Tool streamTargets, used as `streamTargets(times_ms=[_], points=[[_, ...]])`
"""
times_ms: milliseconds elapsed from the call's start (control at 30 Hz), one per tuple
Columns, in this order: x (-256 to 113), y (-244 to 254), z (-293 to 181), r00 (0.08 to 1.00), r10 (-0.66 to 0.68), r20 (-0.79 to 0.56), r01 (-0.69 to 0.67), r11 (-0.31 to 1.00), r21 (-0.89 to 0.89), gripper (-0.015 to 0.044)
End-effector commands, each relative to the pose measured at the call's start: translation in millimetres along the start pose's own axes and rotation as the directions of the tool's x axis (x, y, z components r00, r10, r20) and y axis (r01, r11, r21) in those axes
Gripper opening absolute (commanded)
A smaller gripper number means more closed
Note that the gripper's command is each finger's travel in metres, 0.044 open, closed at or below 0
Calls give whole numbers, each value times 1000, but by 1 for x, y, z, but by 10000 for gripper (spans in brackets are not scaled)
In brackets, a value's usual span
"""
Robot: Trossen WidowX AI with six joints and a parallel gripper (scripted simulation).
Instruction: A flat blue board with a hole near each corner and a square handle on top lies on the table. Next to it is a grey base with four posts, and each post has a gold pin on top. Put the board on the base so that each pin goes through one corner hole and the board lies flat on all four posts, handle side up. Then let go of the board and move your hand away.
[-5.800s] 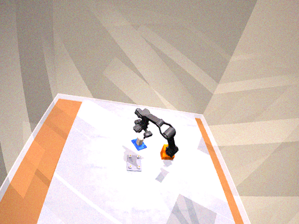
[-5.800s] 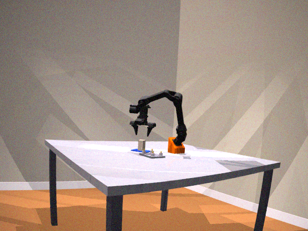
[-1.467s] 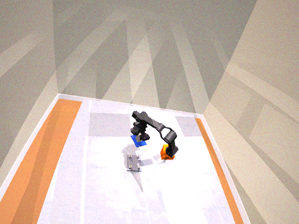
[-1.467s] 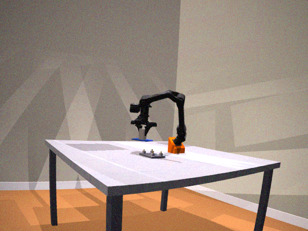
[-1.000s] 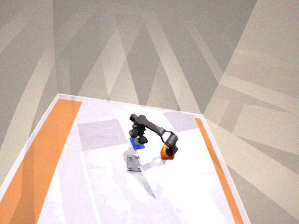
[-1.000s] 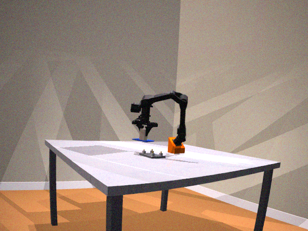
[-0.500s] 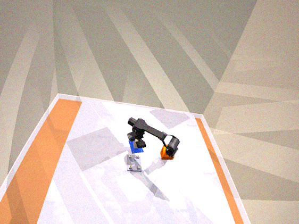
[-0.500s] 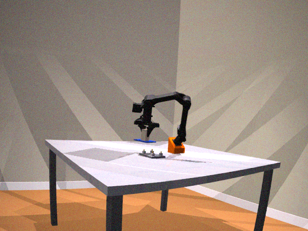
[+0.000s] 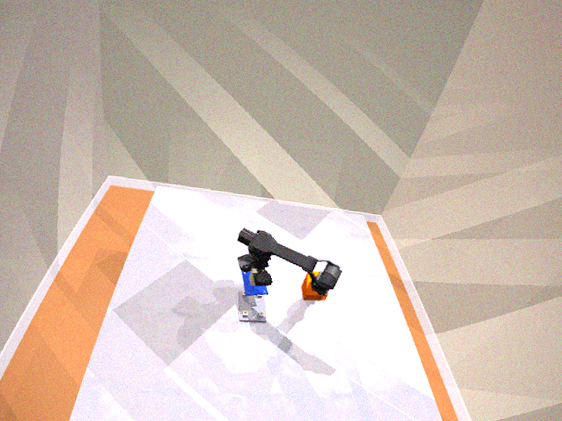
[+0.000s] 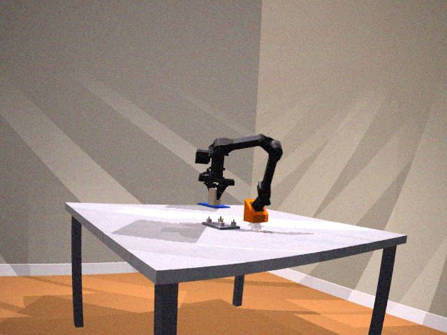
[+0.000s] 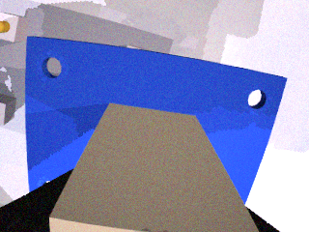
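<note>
The blue board (image 9: 256,288) (image 10: 223,206) (image 11: 145,74) hangs above the table, roughly level, handle side up. Its square handle (image 10: 211,199) (image 11: 150,159) looks grey-brown. My gripper (image 9: 253,272) (image 10: 214,195) is shut on that handle. The grey base (image 9: 251,316) (image 10: 230,227) (image 11: 106,30) stands on the table, its posts and gold pins uncovered in the exterior view. In the top view the board hides the base's far edge. In the wrist view two corner holes show fully, and one gold pin (image 11: 4,26) shows beyond the board, at the upper left.
The arm's orange mount (image 9: 313,290) (image 10: 255,215) stands on the white table (image 9: 361,341) (image 10: 306,230), to the right of the base in the top and exterior views. The black arm arches from it over to the board. Shadows and bright patches cross the table.
</note>
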State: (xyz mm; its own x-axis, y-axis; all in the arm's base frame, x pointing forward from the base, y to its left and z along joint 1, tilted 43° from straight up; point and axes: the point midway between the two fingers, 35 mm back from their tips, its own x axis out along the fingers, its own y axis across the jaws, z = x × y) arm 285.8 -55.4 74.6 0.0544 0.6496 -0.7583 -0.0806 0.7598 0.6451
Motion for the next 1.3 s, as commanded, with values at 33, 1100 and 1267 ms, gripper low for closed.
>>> streamTargets(times_ms=[33, 1100, 1267], points=[[-1, 14, 3, 1000, 7, 6, -7, 1000, 30, 0], [2, 57, 8, 1000, 23, 1, -23, 992, 126, 0], [5, 60, 8, 1000, 23, 1, -23, 991, 133, 0]])
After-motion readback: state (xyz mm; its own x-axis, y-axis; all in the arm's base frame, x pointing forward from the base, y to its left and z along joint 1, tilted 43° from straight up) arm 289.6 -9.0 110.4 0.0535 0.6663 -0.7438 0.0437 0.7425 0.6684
